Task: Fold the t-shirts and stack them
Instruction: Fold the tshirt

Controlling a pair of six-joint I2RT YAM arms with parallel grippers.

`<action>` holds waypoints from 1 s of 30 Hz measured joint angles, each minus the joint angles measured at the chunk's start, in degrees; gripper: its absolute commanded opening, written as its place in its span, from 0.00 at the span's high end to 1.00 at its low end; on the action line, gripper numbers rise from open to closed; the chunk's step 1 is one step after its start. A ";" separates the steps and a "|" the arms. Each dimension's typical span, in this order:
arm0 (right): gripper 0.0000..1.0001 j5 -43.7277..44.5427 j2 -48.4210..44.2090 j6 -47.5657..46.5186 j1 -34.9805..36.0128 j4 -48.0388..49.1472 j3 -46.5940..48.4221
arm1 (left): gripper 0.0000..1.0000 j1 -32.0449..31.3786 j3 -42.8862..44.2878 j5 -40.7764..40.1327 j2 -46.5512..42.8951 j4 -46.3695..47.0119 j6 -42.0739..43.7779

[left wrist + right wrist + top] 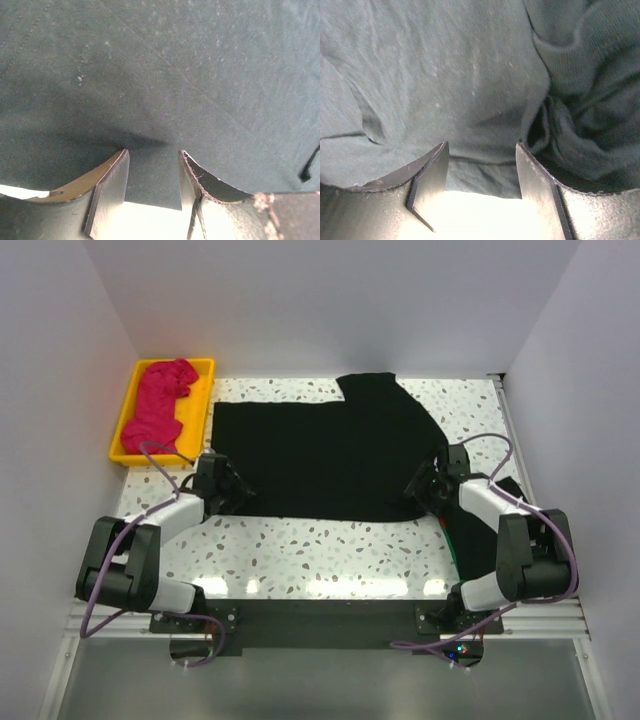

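Note:
A large black t-shirt (320,455) lies spread flat across the table, one sleeve pointing to the back. My left gripper (228,490) is low at its near left corner. In the left wrist view the left gripper (152,157) is open, and the shirt's hem (152,192) lies in the gap between the fingers. My right gripper (425,488) is at the near right corner. It is open too (481,150), with the hem (480,175) between its fingers and bunched black cloth (585,100) just to its right. A magenta-pink t-shirt (160,405) lies crumpled in the tray.
The yellow tray (205,365) stands at the back left, against the left wall. More dark cloth (508,488) lies by the right arm at the table's right edge, with a thin red-and-green strip (452,545) near it. White walls close in on three sides.

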 measured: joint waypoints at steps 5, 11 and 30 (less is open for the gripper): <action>0.40 2.19 -0.90 -1.27 1.31 -6.73 4.00 | 0.50 0.00 5.46 2.10 0.11 -7.76 4.33; 0.40 6.47 2.21 -3.56 2.67 -9.57 17.92 | 0.46 0.02 19.21 5.07 -1.44 -14.27 11.89; 0.47 21.35 37.31 -8.72 17.07 -17.42 50.75 | 0.43 4.24 21.18 10.78 -5.44 -18.69 25.53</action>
